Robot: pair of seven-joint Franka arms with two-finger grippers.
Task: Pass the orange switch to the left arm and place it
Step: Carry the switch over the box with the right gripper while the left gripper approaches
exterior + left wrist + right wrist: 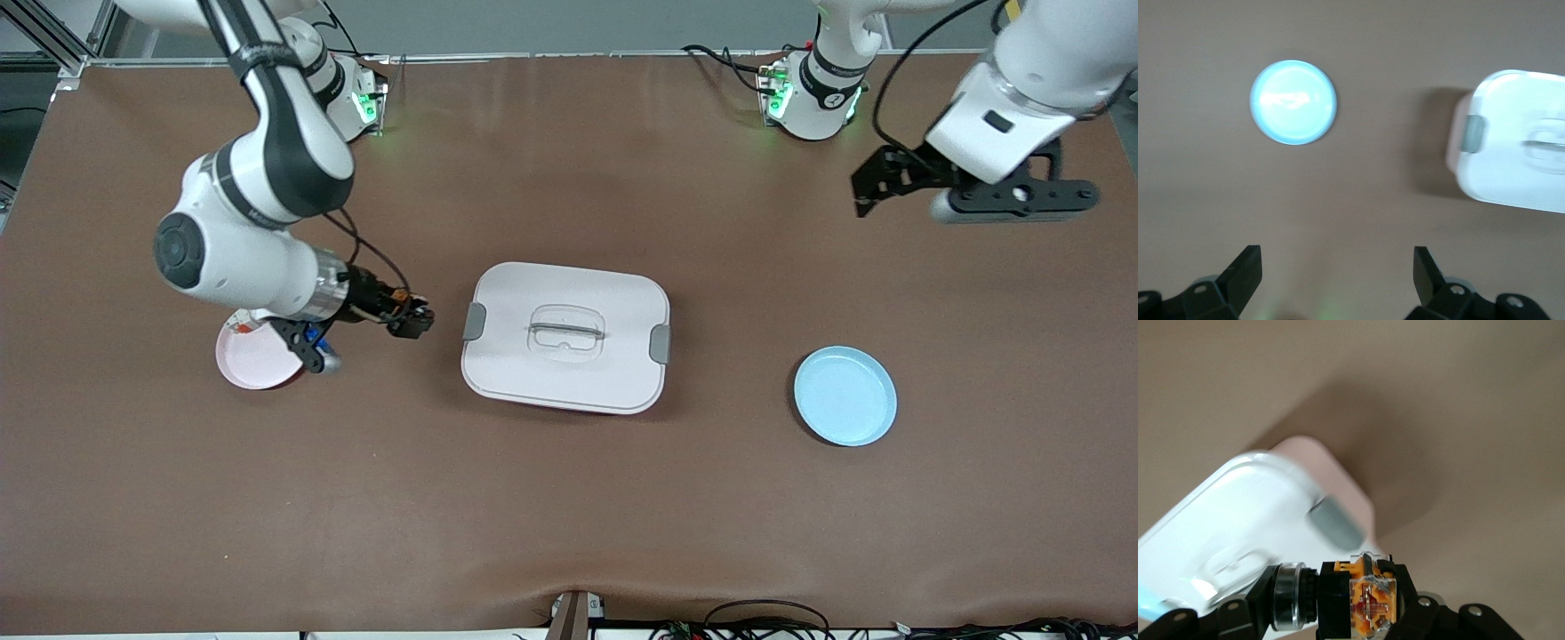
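The right gripper [411,322], clamped on the orange switch [1368,600], hangs above the tabletop [569,498] between a pink plate [253,360] and the box [565,337]. The left gripper [1337,275] (fingers apart) moves, seemingly empty, over its end.

Robot lab, brown-matted table [569,533] (alu framing), cables [765,618]

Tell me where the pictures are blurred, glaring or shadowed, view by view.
Front view: sharp, even light, with a soft shadow under the box. Left wrist view: glare on the blue plate, box edges smeared. Right wrist view: the switch up close is fairly sharp, the box blurred, its shadow dark on the table.
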